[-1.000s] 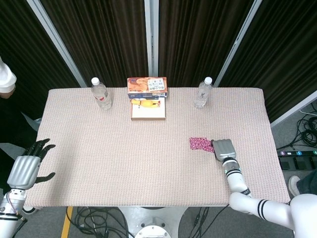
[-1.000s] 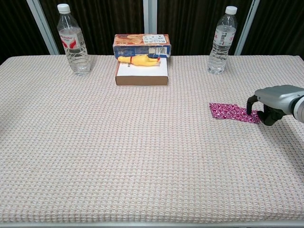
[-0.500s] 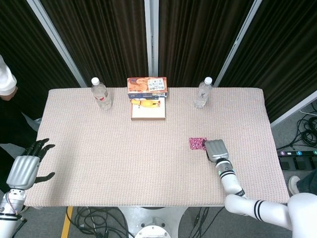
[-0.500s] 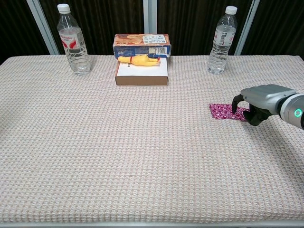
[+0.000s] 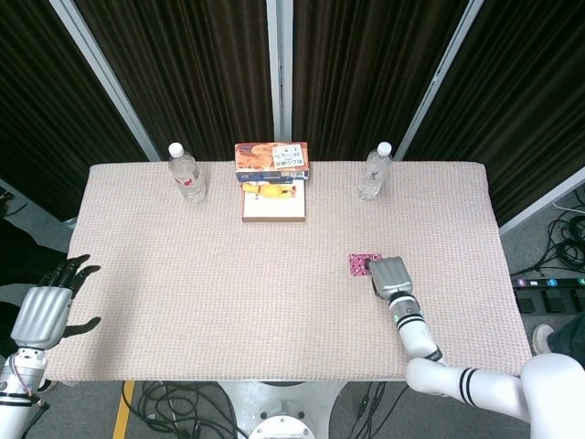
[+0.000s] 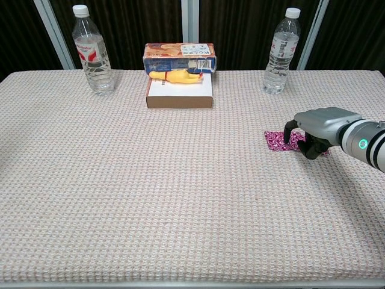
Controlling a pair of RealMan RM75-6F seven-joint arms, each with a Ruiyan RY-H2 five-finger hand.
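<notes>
At the lower left of the head view, the left hand (image 5: 43,314) hangs beside the table (image 5: 183,302) with fingers spread, holding nothing. Right of centre, the right hand (image 6: 317,127) curls over the pink patterned packet (image 6: 278,141), fingertips touching it; the packet lies flat, not yet lifted.

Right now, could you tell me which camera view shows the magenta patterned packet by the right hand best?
The chest view: the magenta patterned packet lies flat on the table there, its print legible, with the right hand arched over its right end. In the head view the packet is only a small patch, half covered by the hand.
</notes>
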